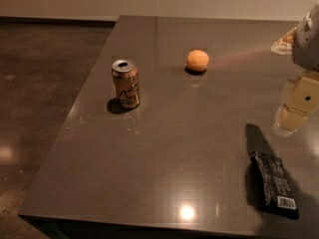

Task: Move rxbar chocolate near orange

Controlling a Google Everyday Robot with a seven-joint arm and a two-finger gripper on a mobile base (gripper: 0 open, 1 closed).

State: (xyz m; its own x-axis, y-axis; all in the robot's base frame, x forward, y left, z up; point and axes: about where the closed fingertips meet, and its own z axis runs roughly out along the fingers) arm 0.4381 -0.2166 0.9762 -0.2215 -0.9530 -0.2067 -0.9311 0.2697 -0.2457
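The rxbar chocolate [274,184] is a flat black wrapper with a white barcode patch at its near end. It lies on the dark table [189,148] near the front right corner. The orange [198,60] sits towards the back middle of the table, well apart from the bar. My gripper [291,121] hangs at the right edge of the view, above the table and just beyond the bar's far end, not touching it. It holds nothing that I can see.
A tan drink can [126,83] stands upright left of centre, to the front left of the orange. The table's left and front edges drop to a dark floor [35,93]. A wall runs behind the table.
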